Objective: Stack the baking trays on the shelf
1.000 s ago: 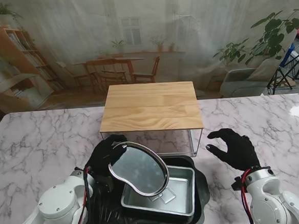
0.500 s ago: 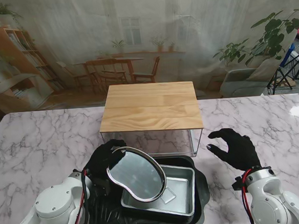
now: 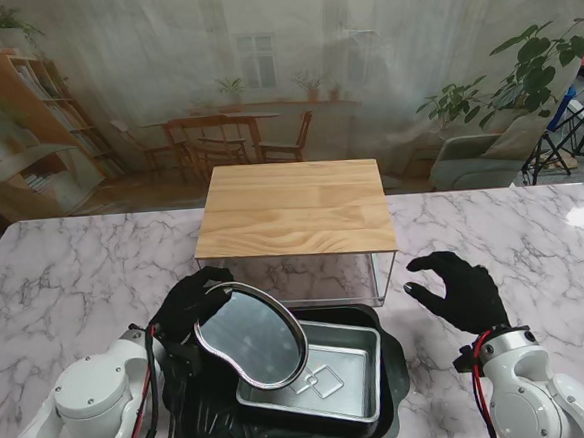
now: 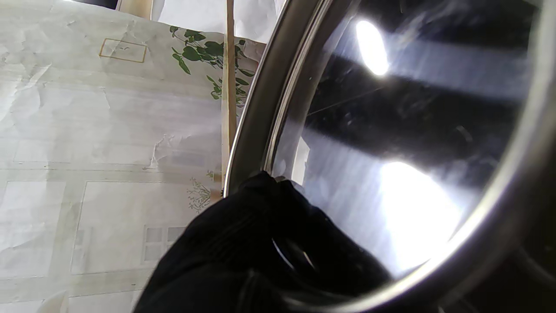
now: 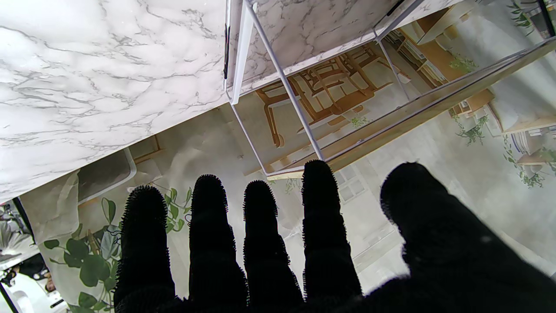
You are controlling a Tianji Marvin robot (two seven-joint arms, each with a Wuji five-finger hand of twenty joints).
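Observation:
My left hand [image 3: 183, 309] is shut on the rim of a round shiny metal tray [image 3: 250, 336], holding it tilted above the other trays. In the left wrist view the round tray [image 4: 391, 143] fills the right half of the picture with my fingers [image 4: 269, 230] on its edge. Under it a rectangular silver tray [image 3: 333, 378] lies inside a large black baking tray [image 3: 391, 372] near me. The shelf [image 3: 296, 207] with a wooden top and thin white wire legs stands just beyond them. My right hand [image 3: 459, 287] hovers open to the right of the shelf's leg [image 5: 282, 82], holding nothing.
The marble table [image 3: 66, 285] stretches to both sides of the shelf. A printed backdrop of a room hangs behind the table's far edge. A tripod [image 3: 566, 130] stands off the table at the far right.
My left hand has drawn the round tray a little to the left and nearer to me, uncovering more of the silver tray. The right hand has stayed still.

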